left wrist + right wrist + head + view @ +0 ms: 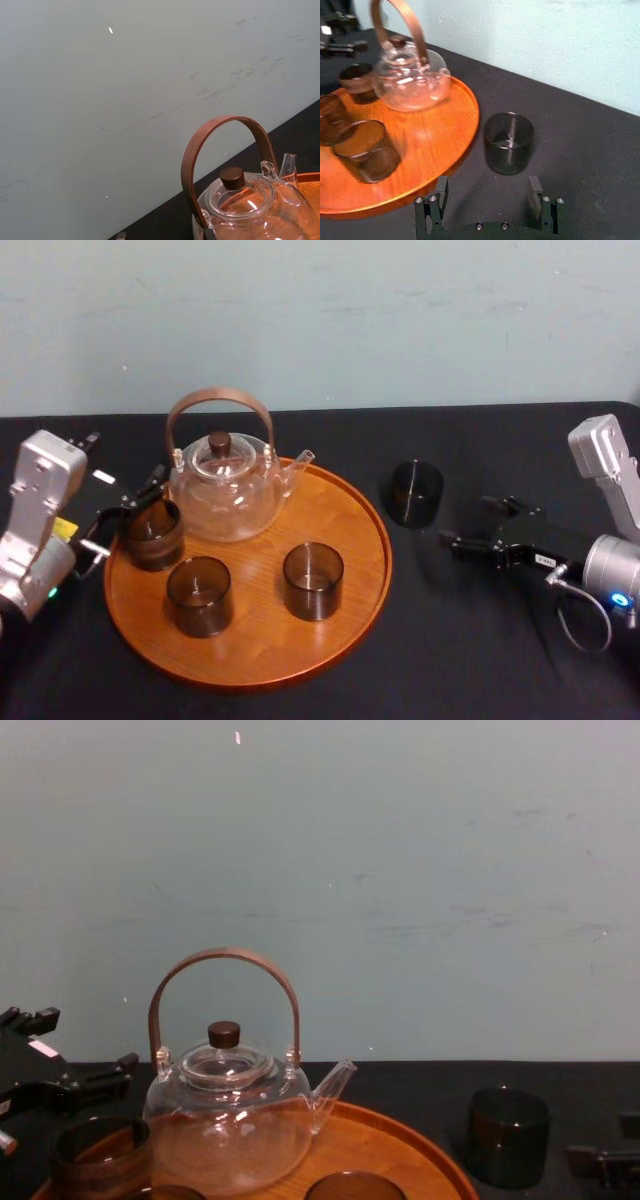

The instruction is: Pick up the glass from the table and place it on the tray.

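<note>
Glass [415, 493]: where, which way up?

> On the desk [480, 640], upright, mouth up, long axis vertical. Dark, see-through. Off the right side of the tray [340, 510], near the rim, not touching.

Right end effector [466, 520]?

> Low over the desk, right of the glass, pointed at it. Spread wide, holding nothing. In the right wrist view: glass [508, 142] ahead of the fingers [535, 192], roughly in line with the gap, not yet between them.

Left end effector [140, 495]?

> At the tray's left edge, just beside the leftmost of three more dark glasses [199, 595] standing upright on the tray. Fingers apart, nothing gripped.

Rest of the tray?

> Glass teapot [225, 490] at the back, lid on with dark knob, brown hoop handle standing up, spout toward the right, the side where the glass on the desk stands.
</note>
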`<state>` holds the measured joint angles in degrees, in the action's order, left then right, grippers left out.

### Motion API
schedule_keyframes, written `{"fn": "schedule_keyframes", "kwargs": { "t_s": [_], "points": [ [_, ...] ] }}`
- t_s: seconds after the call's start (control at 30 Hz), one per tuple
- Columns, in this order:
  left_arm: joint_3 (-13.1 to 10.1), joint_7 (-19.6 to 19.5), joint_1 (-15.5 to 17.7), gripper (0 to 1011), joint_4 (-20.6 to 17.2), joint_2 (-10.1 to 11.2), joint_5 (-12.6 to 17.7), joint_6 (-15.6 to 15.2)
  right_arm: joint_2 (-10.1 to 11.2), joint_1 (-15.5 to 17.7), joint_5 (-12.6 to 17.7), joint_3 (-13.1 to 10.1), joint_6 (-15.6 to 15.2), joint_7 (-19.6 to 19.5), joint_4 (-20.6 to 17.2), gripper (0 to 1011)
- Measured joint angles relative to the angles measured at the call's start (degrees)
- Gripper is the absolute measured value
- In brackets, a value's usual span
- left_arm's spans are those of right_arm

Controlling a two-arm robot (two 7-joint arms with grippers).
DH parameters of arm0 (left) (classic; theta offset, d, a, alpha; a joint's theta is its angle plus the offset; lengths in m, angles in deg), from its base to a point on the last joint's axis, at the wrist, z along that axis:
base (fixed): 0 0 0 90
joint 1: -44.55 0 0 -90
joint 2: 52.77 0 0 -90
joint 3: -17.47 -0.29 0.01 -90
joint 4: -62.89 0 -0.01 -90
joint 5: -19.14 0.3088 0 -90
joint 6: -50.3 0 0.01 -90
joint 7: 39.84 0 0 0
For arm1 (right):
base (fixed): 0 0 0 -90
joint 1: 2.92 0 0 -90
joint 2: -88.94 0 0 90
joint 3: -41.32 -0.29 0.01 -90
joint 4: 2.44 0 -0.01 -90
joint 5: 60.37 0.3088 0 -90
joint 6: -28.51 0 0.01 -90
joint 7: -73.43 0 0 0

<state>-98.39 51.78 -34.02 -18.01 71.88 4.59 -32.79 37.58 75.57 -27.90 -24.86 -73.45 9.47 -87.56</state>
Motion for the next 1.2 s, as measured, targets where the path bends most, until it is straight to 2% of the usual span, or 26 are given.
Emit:
{"fn": "schedule_keyframes", "kwargs": {
  "t_s": [0.2,0.53,0.93,1.2],
  "points": [
    [0.0,0.0,0.0,1001,0.0,0.0,0.0,0.0,-1.58,-1.58,-1.35,-0.04,-2.15,-0.95,2.22,1003],
    [0.0,0.0,0.0,1001,0.0,0.0,0.0,0.0,-4.63,-4.76,-3.78,0.84,-3.99,-0.89,6.27,1003],
    [0.0,0.0,0.0,1001,0.0,0.0,0.0,0.0,-9.29,-10.01,-6.88,2.41,-4.49,-0.01,13.48,1003],
    [0.0,0.0,0.0,1001,0.0,0.0,0.0,0.0,-11.48,-12.55,-8.68,3.24,-4.45,0.75,17.36,1002]
  ]
}}
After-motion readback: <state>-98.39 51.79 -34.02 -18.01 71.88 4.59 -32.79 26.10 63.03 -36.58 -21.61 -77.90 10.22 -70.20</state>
